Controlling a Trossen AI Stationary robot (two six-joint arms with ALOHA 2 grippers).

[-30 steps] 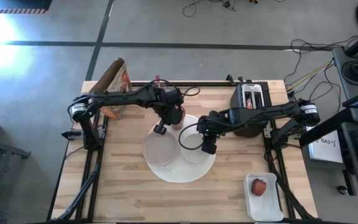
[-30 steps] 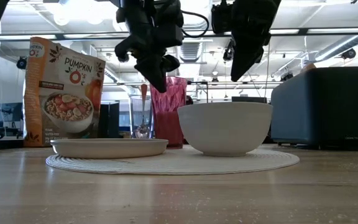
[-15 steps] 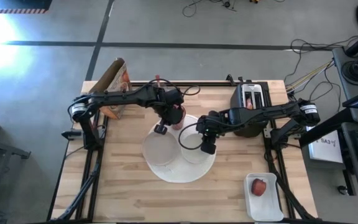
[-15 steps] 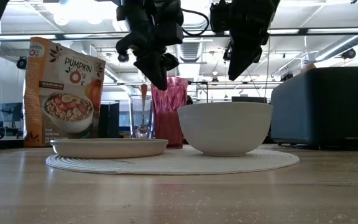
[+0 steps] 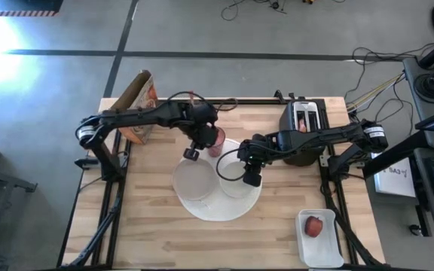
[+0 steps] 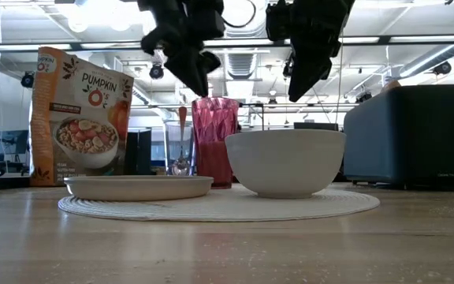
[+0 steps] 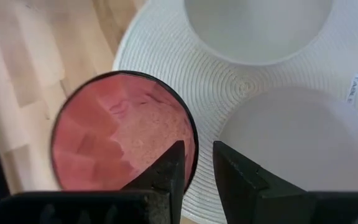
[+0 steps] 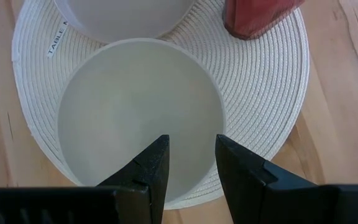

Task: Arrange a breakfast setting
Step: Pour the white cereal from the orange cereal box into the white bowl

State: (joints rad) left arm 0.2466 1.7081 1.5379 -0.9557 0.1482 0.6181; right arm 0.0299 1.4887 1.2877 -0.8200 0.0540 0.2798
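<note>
- Wooden desk (image 5: 149, 226) carries a round woven white mat (image 5: 221, 211) at centre.
- Shallow bowl (image 5: 194, 179) and deeper bowl (image 5: 236, 175) sit side by side on the mat.
- Pink tumbler (image 5: 217, 141) stands upright at the mat's rim.
- Left gripper (image 7: 197, 165) hangs above the tumbler, fingers slightly parted, holding nothing.
- Right gripper (image 8: 190, 155) hovers over the deeper bowl, fingers partly open, empty.

Two small white bowls (image 5: 196, 181) (image 5: 234, 175) side by side on round white woven placemat (image 5: 218, 209), pink faceted tumbler (image 5: 215, 140) behind them on its rim, black toaster (image 5: 304, 119) right, red apple (image 5: 314, 225) in white rectangular tray (image 5: 324, 256) front right, cereal box (image 5: 138, 102) back left of wooden bench (image 5: 153, 233).
</note>
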